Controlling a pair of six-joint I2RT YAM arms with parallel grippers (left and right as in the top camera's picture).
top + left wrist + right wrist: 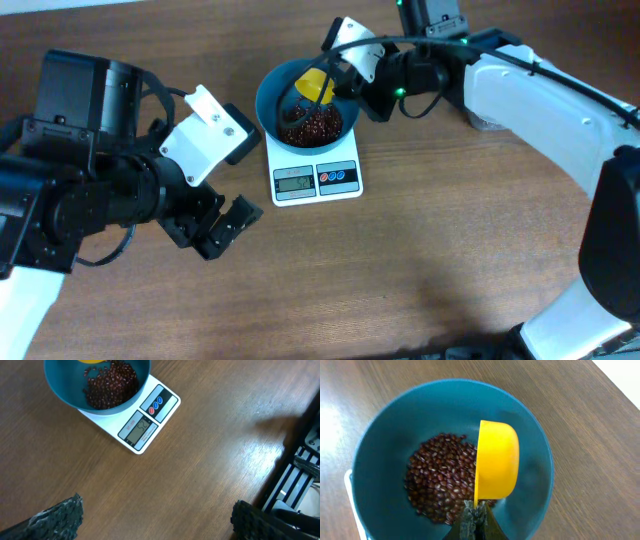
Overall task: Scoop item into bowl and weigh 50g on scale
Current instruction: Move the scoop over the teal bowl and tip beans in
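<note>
The beans [440,477] lie as a loose heap in the bottom of the blue bowl [385,425]. They look small, hard, dry and light, so they should pour and roll freely and cannot be pinched up singly. They are best moved by the scoopful and tipped out slowly. A few more or fewer at a time is probably the finest adjustment available. The yellow scoop [495,460] hangs over the heap inside the bowl, turned on its side with its mouth toward the beans. It is stiff, smooth plastic that could twist in a loose hold, so the handle is the place to grip it. The right pincer [474,515] is clamped tight on that handle. The bowl rests on the white scale [317,180] and leaves its front uncovered. Being light and slick, it would likely slide or tip if nudged at the rim, so the scoop should stay clear of the wall. The scale's display is lit, but its digits are too small to read with certainty. Bowl and scale stand toward the far edge of the table [430,260]. The left pincer [222,226] hovers over bare wood toward the table's left edge, well apart from the scale, its fingers spread wide and holding nothing.
</note>
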